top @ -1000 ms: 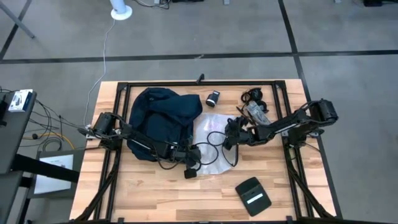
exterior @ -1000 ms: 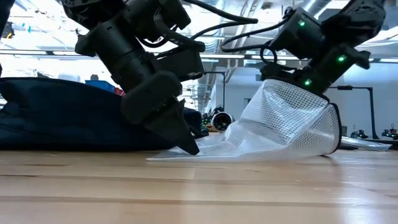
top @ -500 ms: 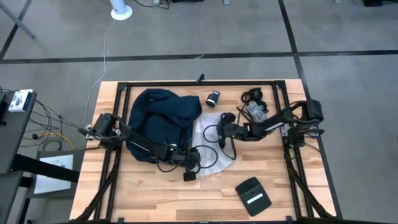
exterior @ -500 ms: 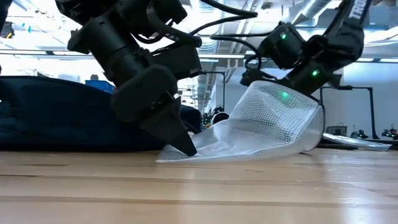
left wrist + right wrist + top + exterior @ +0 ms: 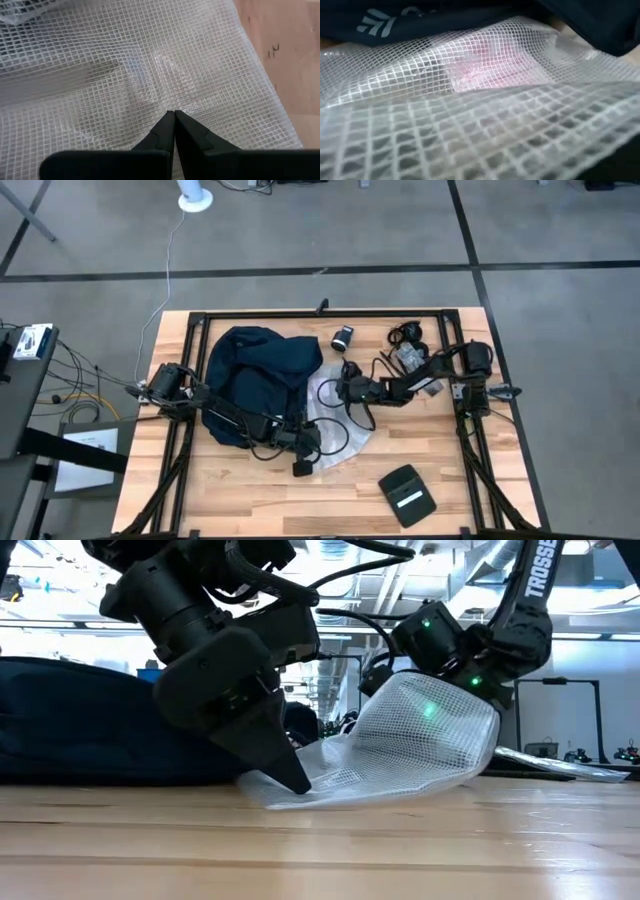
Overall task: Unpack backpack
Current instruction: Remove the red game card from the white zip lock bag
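The dark navy backpack (image 5: 255, 370) lies on the table's left half. Its side with the white logo (image 5: 375, 22) shows in the right wrist view. A clear gridded plastic bag (image 5: 352, 438) lies beside it at mid-table, its near part flat on the wood and its far part raised (image 5: 425, 735). My left gripper (image 5: 173, 115) is shut, tips down on the bag's near part. My right gripper (image 5: 347, 385) is at the bag's raised edge; its fingers are hidden. My left gripper presses its shut fingertips (image 5: 295, 778) down on the bag's flat near part (image 5: 165, 95), slanting down from the table's left. That part lies on the wood. My right gripper holds the bag's raised far edge (image 5: 400, 685) from the table's right. The bag hides the fingers. The bag hangs from that edge, bulging and slack.
A flat black pouch with a white label (image 5: 407, 495) lies near the front right. A small black cylinder (image 5: 342, 338) and a tangle of cables and small items (image 5: 410, 348) sit at the back. Black cables (image 5: 345, 420) loop over the bag.
My right gripper has gone toward the table's left, toward the backpack, taking the bag's raised edge with it. That part of the bag has folded over toward the backpack while its near part stays pinned on the wood under my left gripper.
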